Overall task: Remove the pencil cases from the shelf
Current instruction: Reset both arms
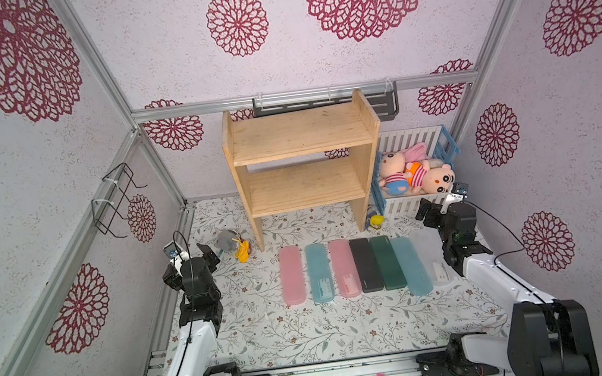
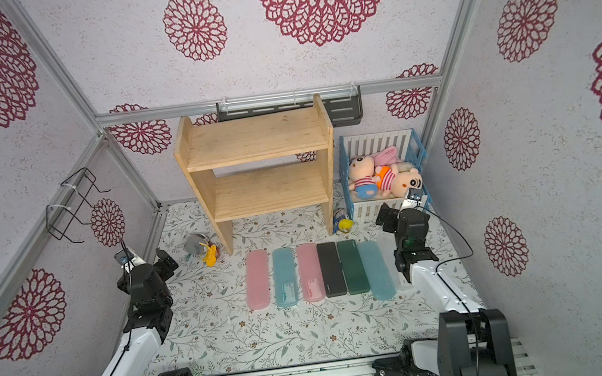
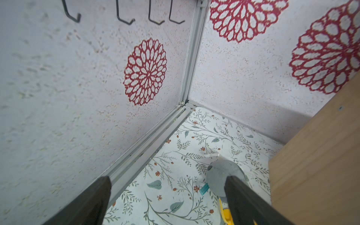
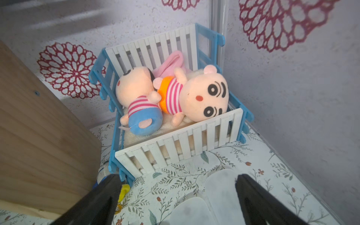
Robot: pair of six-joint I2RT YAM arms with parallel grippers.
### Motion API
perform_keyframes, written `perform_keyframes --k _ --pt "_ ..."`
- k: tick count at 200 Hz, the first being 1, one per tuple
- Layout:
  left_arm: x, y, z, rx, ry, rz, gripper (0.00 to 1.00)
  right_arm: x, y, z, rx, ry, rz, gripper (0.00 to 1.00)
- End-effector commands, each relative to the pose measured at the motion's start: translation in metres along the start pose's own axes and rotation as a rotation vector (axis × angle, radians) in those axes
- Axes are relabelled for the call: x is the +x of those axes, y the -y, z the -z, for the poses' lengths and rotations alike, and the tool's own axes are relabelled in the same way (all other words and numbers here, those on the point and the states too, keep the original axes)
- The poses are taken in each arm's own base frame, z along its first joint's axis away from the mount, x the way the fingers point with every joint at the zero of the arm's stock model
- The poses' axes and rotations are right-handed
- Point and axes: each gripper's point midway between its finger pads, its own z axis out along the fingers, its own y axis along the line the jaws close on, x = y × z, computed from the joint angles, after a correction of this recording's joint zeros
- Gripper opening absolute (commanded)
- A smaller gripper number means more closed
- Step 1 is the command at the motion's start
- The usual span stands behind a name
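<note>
We judge the job finished: shelf (image 1: 300, 134) bare, pencil cases (image 1: 356, 268) in a row on the tabletop (image 1: 309, 332) before it, left end effector (image 1: 209, 254) and right end effector (image 1: 425, 212) wide open, empty, needing only retreat.

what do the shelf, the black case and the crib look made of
Shelf: likely unpainted pale wood, matte, grain showing. Black case: probably hard plastic, smooth with a faint sheen. Crib: white slats, blue frame, painted wood or plastic; unclear which.
</note>
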Motion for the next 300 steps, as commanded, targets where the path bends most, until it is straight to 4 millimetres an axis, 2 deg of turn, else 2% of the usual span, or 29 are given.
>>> perform_keyframes --k 1,28,42,57,80,89,92,102,110,123,144,172,196,212,218,240,300 --pt "0.003 0.008 -0.016 0.06 0.014 0.001 0.97 -0.002 -0.014 -0.01 -0.079 0.051 0.023 0.99" --pt "0.026 0.019 -0.032 0.11 -0.031 0.025 0.97 0.016 -0.02 -0.017 -0.12 0.04 0.049 0.99" --pt "0.021 0.02 -0.04 0.102 0.034 0.003 0.97 0.014 -0.024 -0.018 -0.15 0.083 0.072 0.99" --pt "0.034 0.016 -0.052 0.09 -0.065 0.008 0.97 0.006 -0.024 -0.02 -0.139 0.115 0.105 0.99" --pt "0.06 0.019 -0.048 0.154 -0.028 0.01 0.97 -0.005 -0.022 -0.019 -0.127 0.195 0.137 0.99" --pt "0.067 0.028 -0.046 0.22 0.004 0.002 0.97 -0.001 -0.023 -0.021 -0.134 0.191 0.147 0.99" --pt "0.061 0.032 -0.045 0.243 0.038 -0.002 0.97 0.0 -0.024 -0.021 -0.136 0.19 0.147 0.99" --pt "0.074 0.044 -0.047 0.303 0.01 -0.034 0.97 0.007 -0.029 -0.023 -0.171 0.175 0.151 0.99" --pt "0.073 0.05 -0.049 0.321 0.017 -0.059 0.97 0.013 -0.033 -0.025 -0.196 0.145 0.157 0.99" --pt "0.077 0.048 -0.047 0.315 -0.019 -0.057 0.97 0.023 -0.03 -0.024 -0.189 0.103 0.138 0.99" --pt "0.074 0.047 -0.046 0.313 0.014 -0.058 0.97 0.031 -0.028 -0.011 -0.198 0.112 0.14 0.99" --pt "0.079 0.054 -0.05 0.337 -0.037 -0.075 0.97 0.059 -0.027 0.0 -0.236 0.118 0.115 0.99" --pt "0.078 0.056 -0.05 0.342 -0.025 -0.088 0.97 0.053 -0.042 0.022 -0.265 0.241 0.183 0.99" --pt "0.079 0.058 -0.051 0.348 -0.04 -0.093 0.97 0.068 -0.047 0.032 -0.289 0.277 0.218 0.99" --pt "0.08 0.059 -0.052 0.352 -0.048 -0.095 0.97 0.064 -0.05 0.038 -0.303 0.32 0.224 0.99" --pt "0.082 0.069 -0.055 0.368 -0.079 -0.128 0.97 0.066 -0.047 0.033 -0.264 0.295 0.221 0.99" --pt "0.082 0.07 -0.054 0.365 -0.072 -0.135 0.97 0.066 -0.043 0.029 -0.238 0.28 0.208 0.99"
